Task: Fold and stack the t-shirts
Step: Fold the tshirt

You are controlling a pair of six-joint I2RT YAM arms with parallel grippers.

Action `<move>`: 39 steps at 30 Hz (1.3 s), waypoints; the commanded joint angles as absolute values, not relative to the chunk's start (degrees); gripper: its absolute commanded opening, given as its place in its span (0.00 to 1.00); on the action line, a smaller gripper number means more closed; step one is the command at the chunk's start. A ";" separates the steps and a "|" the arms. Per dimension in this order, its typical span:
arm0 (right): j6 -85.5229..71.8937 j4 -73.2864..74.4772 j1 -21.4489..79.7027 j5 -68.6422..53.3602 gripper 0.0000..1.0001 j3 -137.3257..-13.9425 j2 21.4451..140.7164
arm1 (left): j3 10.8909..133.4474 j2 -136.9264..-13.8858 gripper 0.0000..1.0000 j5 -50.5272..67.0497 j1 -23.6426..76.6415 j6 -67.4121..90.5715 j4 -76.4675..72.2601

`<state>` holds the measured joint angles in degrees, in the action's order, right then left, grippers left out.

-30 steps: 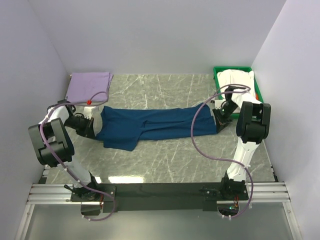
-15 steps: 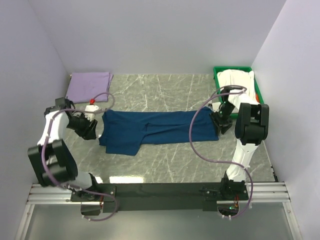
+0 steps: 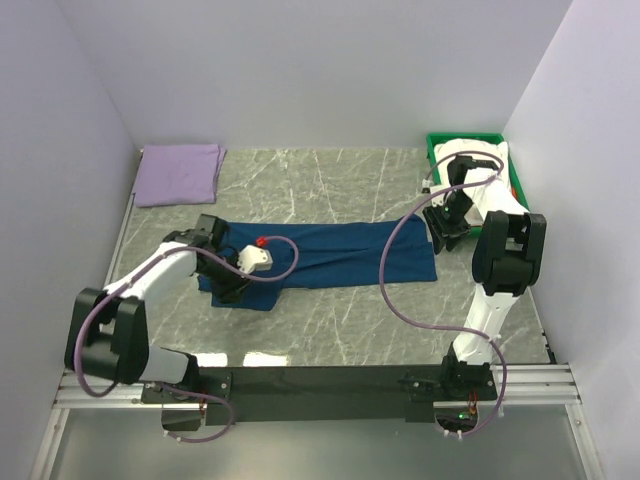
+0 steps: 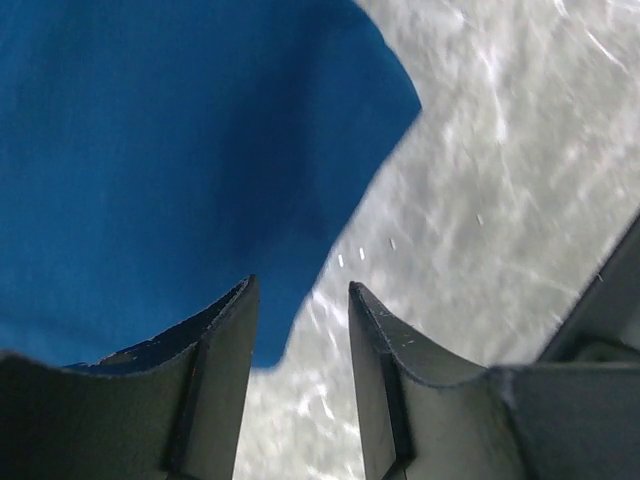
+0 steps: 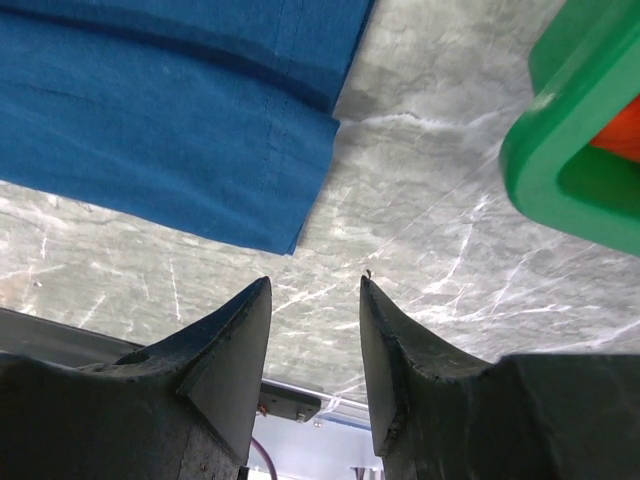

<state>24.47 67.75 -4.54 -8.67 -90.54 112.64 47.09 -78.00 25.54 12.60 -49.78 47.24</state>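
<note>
- Lavender tee [image 3: 180, 172]: lying folded flat at the far left corner of the table [image 3: 340, 320], well apart from both arms. It is probably serving as the base of the stack.
- Left gripper [image 4: 300, 290]: hovering with its jaws apart and pinching nothing, over the near-left flap of the navy tee [image 3: 330, 252]. The cloth edge is running under the gap.
- Navy tee: lying across mid-table as a long band, with one flap sticking out toward the near edge at its left end. The step in hand appears to be tidying that flap before the crosswise fold.
  - Handling: going down low and taking the flap right at its edge.
  - Then carrying it up onto the band so that both long edges are running straight.
  - Avoiding any drag that would be pulling the band askew.
- Right gripper [image 5: 313, 282]: hanging with jaws spread and empty over bare marble, just off the band's right corner. It is well placed for pinning that end.
- Bin [image 3: 433, 160]: sitting at the far right, holding a white tee [image 3: 480, 155]. An orange-red tee [image 5: 620, 140] is showing inside it.
</note>
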 commanded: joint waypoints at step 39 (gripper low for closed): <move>26.54 70.67 -4.66 -10.81 0.43 -96.78 114.79 | 66.12 -88.97 0.39 29.81 18.00 -50.71 61.01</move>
<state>25.47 70.11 -4.54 -10.57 -96.18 115.55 71.13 -94.06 29.54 14.83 -48.80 60.10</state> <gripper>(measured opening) 0.432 0.378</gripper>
